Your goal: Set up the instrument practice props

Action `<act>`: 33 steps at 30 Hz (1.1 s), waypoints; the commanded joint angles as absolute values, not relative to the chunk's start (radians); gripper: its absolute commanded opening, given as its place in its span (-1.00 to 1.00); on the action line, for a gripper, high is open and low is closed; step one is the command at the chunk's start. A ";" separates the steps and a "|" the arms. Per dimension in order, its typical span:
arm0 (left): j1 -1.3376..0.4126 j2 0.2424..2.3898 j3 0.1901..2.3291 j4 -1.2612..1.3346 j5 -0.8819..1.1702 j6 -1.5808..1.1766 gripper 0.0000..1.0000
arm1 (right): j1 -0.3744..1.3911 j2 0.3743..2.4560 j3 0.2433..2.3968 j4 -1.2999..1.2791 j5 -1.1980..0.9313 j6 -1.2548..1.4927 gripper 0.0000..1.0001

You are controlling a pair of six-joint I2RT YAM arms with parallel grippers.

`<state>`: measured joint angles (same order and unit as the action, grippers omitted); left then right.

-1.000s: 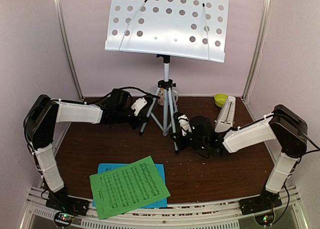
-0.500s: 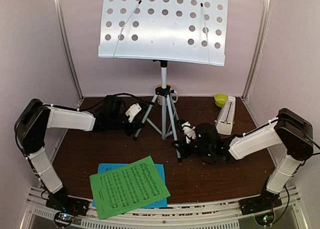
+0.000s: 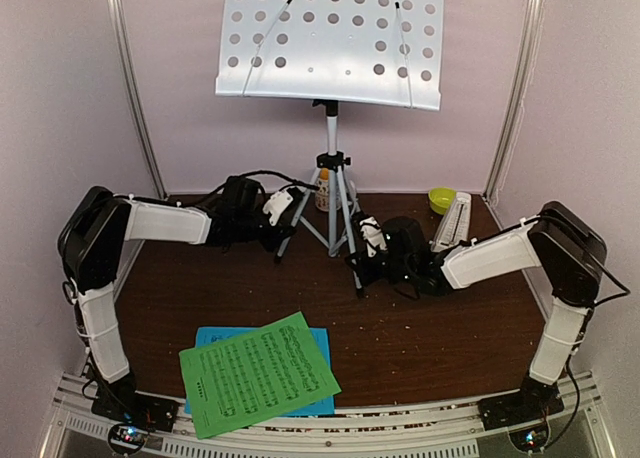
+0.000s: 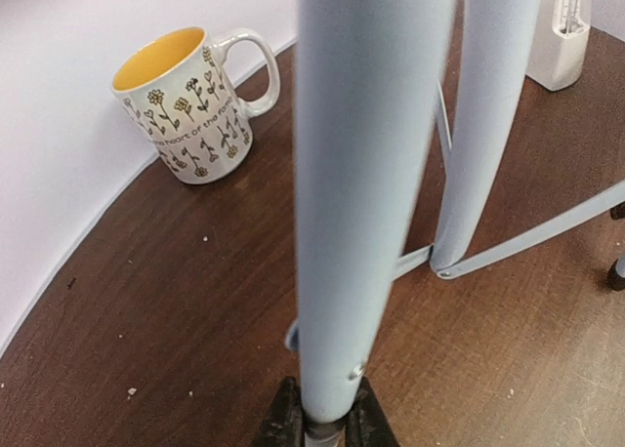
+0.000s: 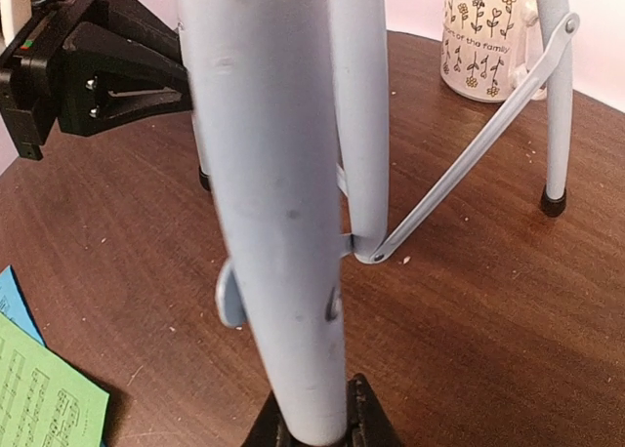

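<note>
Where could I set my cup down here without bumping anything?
Bare table lies right of the green sheet, in front of the right gripper, and between that sheet and the left gripper. The back is crowded: music stand legs, mug, metronome, bowl.

White stand top [image 3: 330, 43] — perforated sheet metal, matt. Tripod legs [image 4: 361, 174] smooth, pale-grey metal tube. Table [image 4: 146, 320] dark wood grain, crumb-speckled. Mug [image 4: 190, 110] glossy glazed ceramic — green sheet [image 3: 260, 373] plain matt paper.

The blue music sheet [image 3: 208, 336] is mostly covered by the green music sheet [image 3: 260, 373]. From above, the mug [image 3: 321, 194] is largely hidden behind the tripod [image 3: 331, 162].
</note>
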<state>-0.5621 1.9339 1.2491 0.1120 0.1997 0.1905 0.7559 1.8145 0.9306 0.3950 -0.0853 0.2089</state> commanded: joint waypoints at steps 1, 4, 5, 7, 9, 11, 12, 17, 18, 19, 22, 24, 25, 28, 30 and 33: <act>-0.527 1.963 1.284 0.081 0.135 0.154 -1.00 | 0.702 1.854 0.953 0.275 -0.004 0.286 -1.00; -0.521 1.938 1.259 0.064 0.147 0.177 -1.00 | 0.701 1.833 0.915 0.276 -0.027 0.303 -1.00; -0.517 1.925 1.242 0.062 0.151 0.180 -1.00 | 0.701 1.820 0.892 0.281 -0.035 0.318 -1.00; -0.508 1.896 1.209 0.057 0.164 0.184 -1.00 | 0.700 1.791 0.840 0.296 -0.059 0.355 -1.00; -0.498 1.870 1.175 0.056 0.171 0.184 -1.00 | 0.706 1.769 0.793 0.317 -0.080 0.394 -1.00; -0.493 1.849 1.149 0.037 0.176 0.193 -1.00 | 0.721 1.764 0.757 0.333 -0.107 0.428 -1.00; -0.492 1.836 1.134 0.030 0.176 0.197 -1.00 | 0.732 1.769 0.749 0.335 -0.112 0.440 -1.00; -0.486 1.786 1.023 0.052 0.158 0.186 -1.00 | 0.770 1.787 0.686 0.365 -0.139 0.508 -1.00; -0.485 1.782 1.008 0.053 0.154 0.186 -1.00 | 0.770 1.787 0.672 0.366 -0.140 0.517 -1.00; -0.484 1.781 1.002 0.054 0.145 0.187 -1.00 | 0.768 1.785 0.663 0.365 -0.136 0.523 -1.00; -0.481 1.795 1.018 0.050 0.143 0.188 -1.00 | 0.762 1.783 0.666 0.348 -0.128 0.519 -1.00; -0.481 1.819 1.064 0.039 0.151 0.188 -1.00 | 0.759 1.802 0.718 0.316 -0.123 0.503 -1.00; -0.482 1.835 1.093 0.031 0.156 0.187 -1.00 | 0.758 1.815 0.750 0.302 -0.117 0.494 -1.00; -0.480 1.901 1.174 0.039 0.162 0.183 -1.00 | 0.738 1.856 0.836 0.283 -0.105 0.479 -1.00; -0.480 1.942 1.239 0.019 0.164 0.187 -1.00 | 0.717 1.877 0.875 0.279 -0.097 0.467 -1.00; -0.479 1.982 1.307 0.020 0.172 0.184 -1.00 | 0.707 1.894 0.885 0.297 -0.124 0.465 -1.00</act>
<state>-0.5163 1.9202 1.2373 0.0803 0.2245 0.2306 0.7624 1.8320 0.8997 0.4614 -0.1761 0.3119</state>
